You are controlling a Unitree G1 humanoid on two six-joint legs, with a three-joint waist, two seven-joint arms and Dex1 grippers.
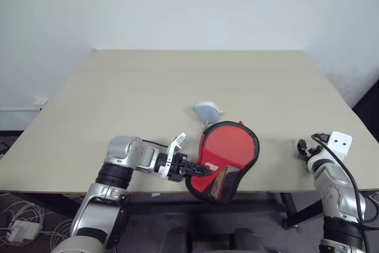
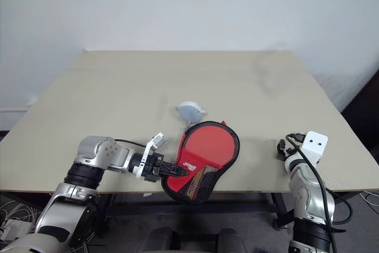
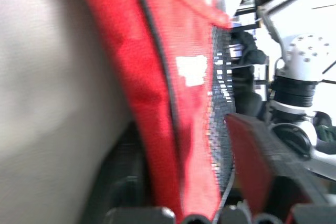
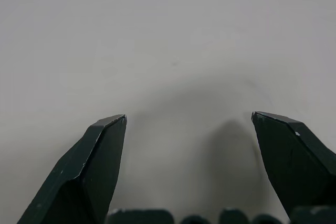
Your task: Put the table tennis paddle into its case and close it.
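Pale walls are seen behind a light beige table (image 1: 148, 99), whose near edge runs across the lower part of the head views. On the left, the left gripper (image 1: 200, 170) is reached in level over the near edge, pointing toward the robot's right, and its black fingers (image 1: 192, 169) are laid against the left rim of the case (image 1: 228, 152). In the left wrist view the case's red fabric and black mesh (image 3: 223, 77) are pressed up close between the fingers, but whether it is actually gripped cannot be told. The case is found near the middle of the front edge, red side up, with its narrow mesh end hanging slightly past the edge. A red paddle shape is seen through the case, though it cannot be told whether the paddle is fully inside. Just behind the case a grey pompom charm (image 1: 208, 111) is lying on the table. Well apart on the right, the right gripper (image 4: 189, 124) is held over bare tabletop with its fingers spread wide and nothing between them.
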